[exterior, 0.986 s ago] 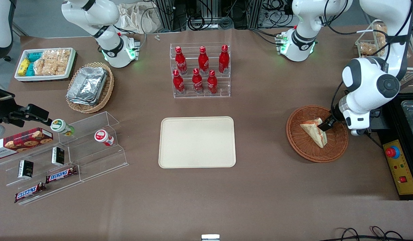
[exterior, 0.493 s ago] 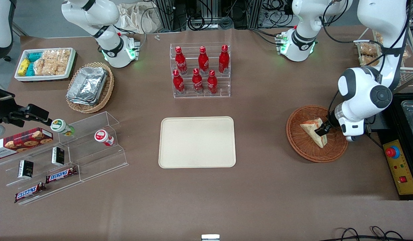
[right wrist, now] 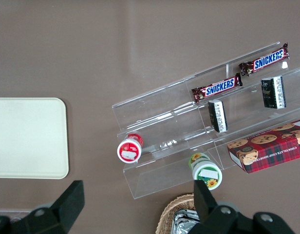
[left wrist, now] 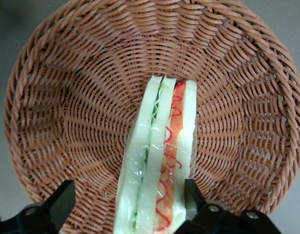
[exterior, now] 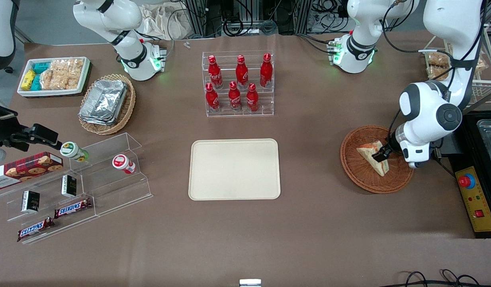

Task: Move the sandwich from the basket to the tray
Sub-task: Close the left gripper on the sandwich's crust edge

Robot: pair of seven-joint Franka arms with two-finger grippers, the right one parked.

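Observation:
The sandwich [exterior: 371,160], a pale bread wedge with red, orange and green filling, lies in the round reddish-brown wicker basket [exterior: 358,177] toward the working arm's end of the table. My gripper [exterior: 381,154] is above the basket, open and over the sandwich. In the left wrist view the sandwich [left wrist: 159,156] stands on edge on the basket [left wrist: 67,97], below my gripper [left wrist: 126,202]. One fingertip [left wrist: 191,195] is above the bread and the other [left wrist: 62,200] stands well apart from it. The cream tray [exterior: 234,169] lies bare at the table's middle.
An acrylic rack of red bottles [exterior: 239,83] stands farther from the front camera than the tray. A yellow control box with a red button [exterior: 467,181] sits beside the basket. Toward the parked arm's end are a foil-tray basket [exterior: 106,103], a snack bin [exterior: 54,75] and acrylic shelves [exterior: 82,187].
My gripper has shifted a little toward the tray and nearer the front camera, coming down over the sandwich. The sandwich and basket have not moved.

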